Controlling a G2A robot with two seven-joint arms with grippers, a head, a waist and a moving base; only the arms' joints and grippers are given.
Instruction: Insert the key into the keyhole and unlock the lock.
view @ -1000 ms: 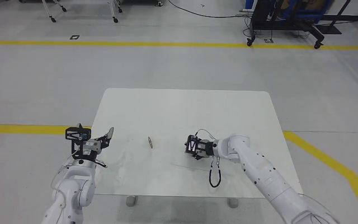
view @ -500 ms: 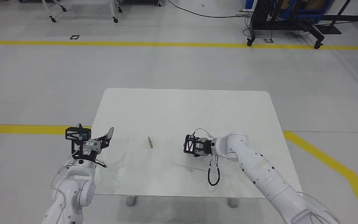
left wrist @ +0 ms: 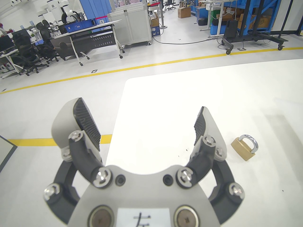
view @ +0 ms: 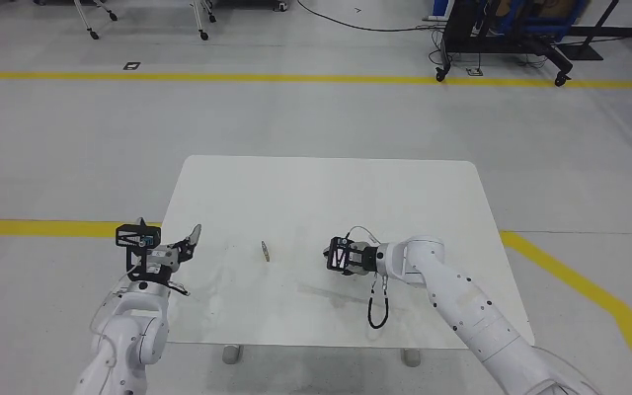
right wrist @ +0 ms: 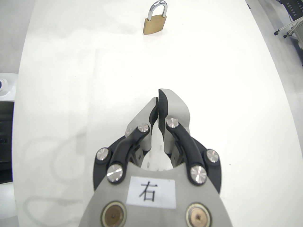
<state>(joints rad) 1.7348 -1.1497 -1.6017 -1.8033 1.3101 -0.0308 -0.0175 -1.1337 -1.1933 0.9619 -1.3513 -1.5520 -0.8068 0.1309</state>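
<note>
White table [view: 326, 188] stands on a grey workshop floor crossed by yellow lines. Left of centre in the top view, the brass padlock [view: 265, 250] stands upright between both arms, likely so either can reach it. The left gripper [left wrist: 142, 116] hangs at the table's left edge, fingers spread wide, probably ready to steady the padlock. The right gripper [right wrist: 158, 95] points at it, pads pressed together; whether they pinch the key I cannot tell. Each gripper's base carries 1 white label with 1 character.
</note>
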